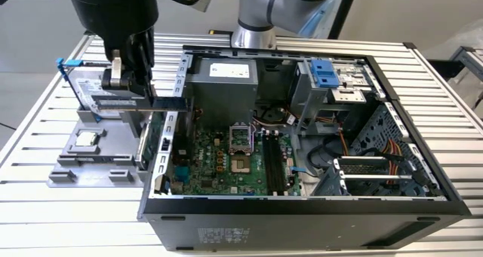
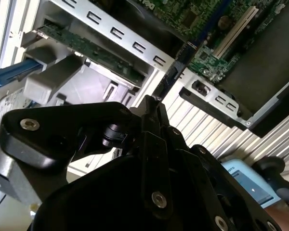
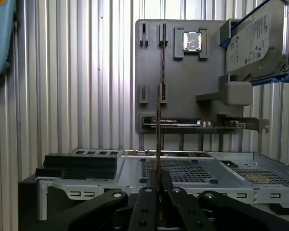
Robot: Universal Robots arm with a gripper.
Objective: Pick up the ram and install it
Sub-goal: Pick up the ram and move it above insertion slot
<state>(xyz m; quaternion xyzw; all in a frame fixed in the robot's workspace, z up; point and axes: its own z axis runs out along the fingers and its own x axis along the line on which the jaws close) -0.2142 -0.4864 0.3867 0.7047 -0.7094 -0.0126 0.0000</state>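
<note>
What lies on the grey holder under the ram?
A processor chip, a hard drive and a green card on edge. The ram, clamped in the tool, hides the strip of the grey holder directly beneath.

Labels on the hard drive (image 3: 253, 41) and power supply (image 1: 223, 95) cannot be read.

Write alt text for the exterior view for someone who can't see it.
The gripper holds the ram level beside an open computer case, by a grey parts tray at the exterior view's left. A hard drive stands in the tray.
</note>
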